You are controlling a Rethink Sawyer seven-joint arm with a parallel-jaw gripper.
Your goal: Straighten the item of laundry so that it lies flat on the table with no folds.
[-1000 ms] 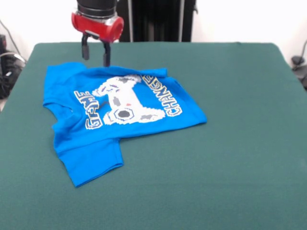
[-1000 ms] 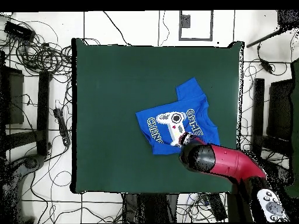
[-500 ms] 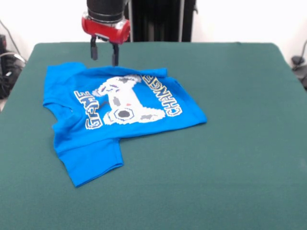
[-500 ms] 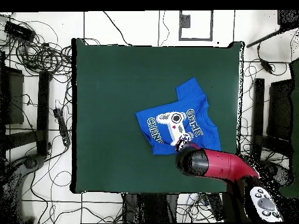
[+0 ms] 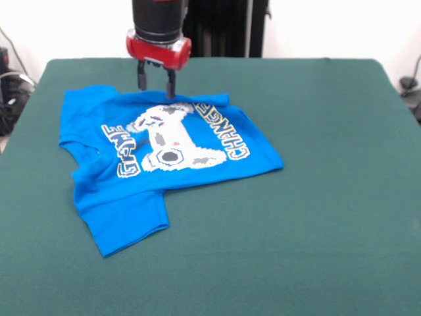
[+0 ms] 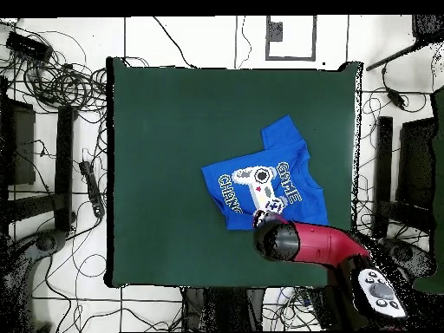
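You have the T-shirt [image 5: 154,155] lying on the table [image 5: 316,197] toward its 9 o'clock side in the front view, with the gripper [image 5: 156,84] above the shirt's 12 o'clock edge.

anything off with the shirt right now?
Yes. The shirt lies askew on the table, its far edge folded over under the open hand, only one sleeve spread out. No damage.

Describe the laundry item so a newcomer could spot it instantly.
On the dark green table, look below the red-and-black gripper. There lies a bright blue T-shirt, the only cloth there, printed with a white game controller and "GAME CHANGER".
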